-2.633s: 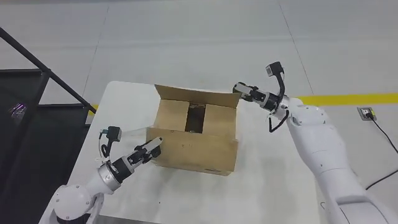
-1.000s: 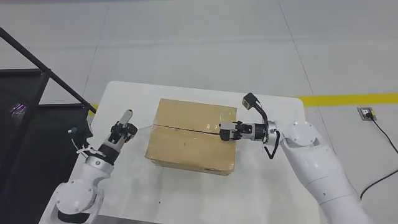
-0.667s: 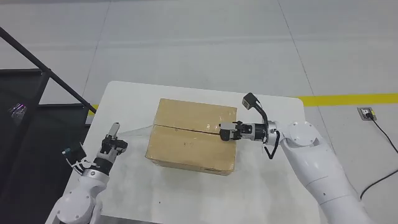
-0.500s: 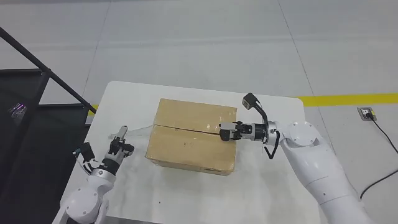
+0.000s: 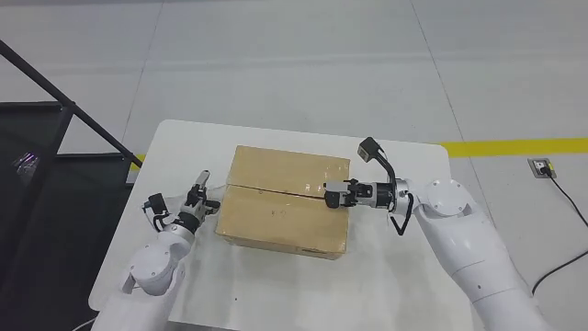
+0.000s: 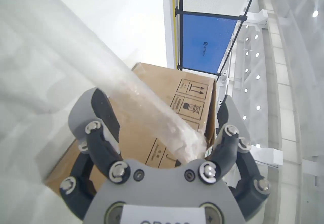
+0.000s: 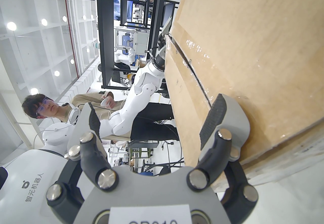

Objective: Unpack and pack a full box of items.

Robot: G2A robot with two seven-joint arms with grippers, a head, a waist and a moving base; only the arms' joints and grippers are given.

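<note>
A brown cardboard box (image 5: 285,204) stands shut in the middle of the white table (image 5: 395,267), its two top flaps meeting at a seam (image 5: 276,188). My right gripper (image 5: 333,195) is open at the box's right end, with one finger (image 7: 222,118) resting on the top by the seam and the other in the air above the box. My left gripper (image 5: 199,196) sits close to the box's left end, open. In the left wrist view a strip of clear tape (image 6: 141,93) runs between the left gripper's (image 6: 162,98) fingers toward the box (image 6: 174,98).
A black metal frame (image 5: 41,138) stands off the table's left side. Bare table lies in front of the box and to its right (image 5: 395,239). The table's left edge is close behind my left arm.
The box's flaps stood open 2.6 s ago and are now shut. Over the last second my left gripper swung down and out, then came in toward the box's left end. The right gripper stayed put.
</note>
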